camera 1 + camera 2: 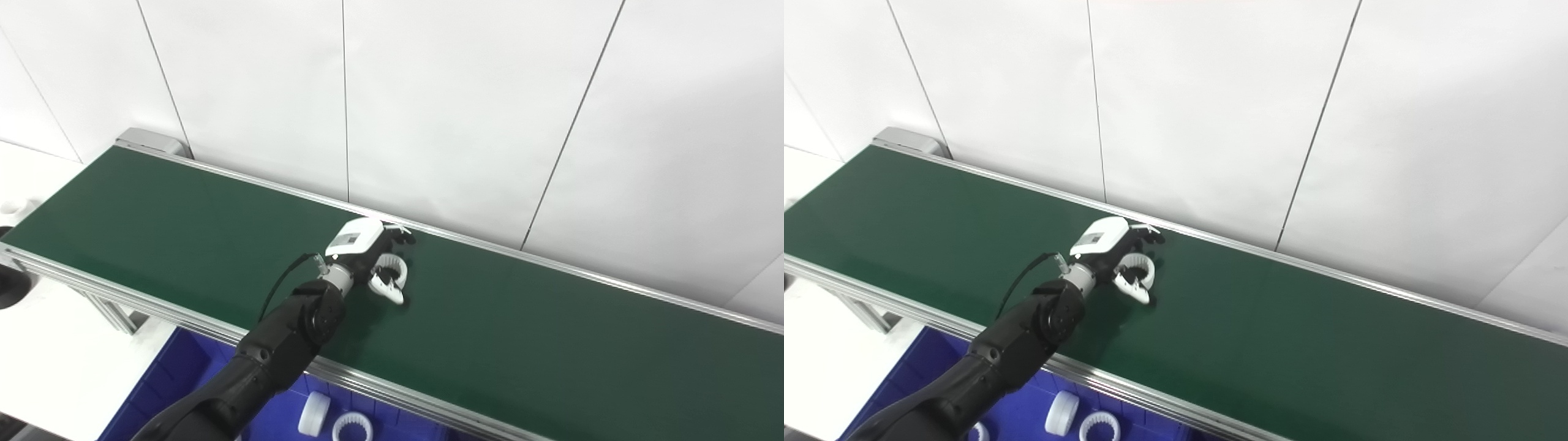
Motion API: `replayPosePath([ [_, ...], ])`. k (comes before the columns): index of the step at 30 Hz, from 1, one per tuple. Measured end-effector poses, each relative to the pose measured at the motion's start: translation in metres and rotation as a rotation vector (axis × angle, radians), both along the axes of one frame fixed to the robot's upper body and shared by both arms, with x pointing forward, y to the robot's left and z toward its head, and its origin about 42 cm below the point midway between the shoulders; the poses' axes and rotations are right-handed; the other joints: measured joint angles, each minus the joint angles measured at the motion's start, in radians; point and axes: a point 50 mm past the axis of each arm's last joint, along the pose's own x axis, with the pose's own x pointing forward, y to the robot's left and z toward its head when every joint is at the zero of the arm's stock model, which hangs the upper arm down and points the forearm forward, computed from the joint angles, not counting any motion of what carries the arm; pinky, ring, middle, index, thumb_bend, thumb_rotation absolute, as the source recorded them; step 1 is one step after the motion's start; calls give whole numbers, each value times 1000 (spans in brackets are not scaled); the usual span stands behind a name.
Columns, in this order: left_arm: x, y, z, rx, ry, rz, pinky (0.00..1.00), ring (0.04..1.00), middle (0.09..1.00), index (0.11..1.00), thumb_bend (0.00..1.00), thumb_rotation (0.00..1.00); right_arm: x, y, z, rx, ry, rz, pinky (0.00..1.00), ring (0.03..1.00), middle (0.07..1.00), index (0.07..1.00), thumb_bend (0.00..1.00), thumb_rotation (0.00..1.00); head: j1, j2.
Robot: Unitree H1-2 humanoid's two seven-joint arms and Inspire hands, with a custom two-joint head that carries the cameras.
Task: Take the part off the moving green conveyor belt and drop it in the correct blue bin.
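A white toothed ring (392, 269) lies on the green conveyor belt (520, 331) near its middle. My left hand (373, 257) reaches over the belt from the bottom left, white back up. Its dark fingers (402, 236) are spread on the far side of the ring and its white thumb (389, 292) lies against the near side. The ring sits between them on the belt, with a small gap to the fingers. The same shows in the right eye view, with the ring (1138, 269) and hand (1118, 252). My right hand is not in view.
A blue bin (165, 380) sits below the belt's near rail, holding a white wheel (314, 414) and a white toothed ring (352, 427). An aluminium rail (392, 386) edges the belt. A white panelled wall stands close behind it. A white table lies at the left.
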Motion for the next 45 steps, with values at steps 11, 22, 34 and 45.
replayPosePath([
  [11,-7,-10,11,26,50,-24,416,404,510,529,495,0,1,0,0,3,-1,-2,961,955,960,975,749,460,5,0],
  [22,-26,-3,26,47,53,-44,446,408,499,536,495,0,1,1,0,9,1,-6,953,954,962,976,743,471,-26,26],
  [34,-126,29,112,-320,-213,-138,417,399,491,550,493,0,1,11,18,15,-57,4,839,906,938,946,765,451,-225,166],
  [45,-202,68,58,-354,-78,-141,438,408,502,549,494,0,1,14,41,9,-61,-2,844,893,919,932,785,445,-337,337],
])
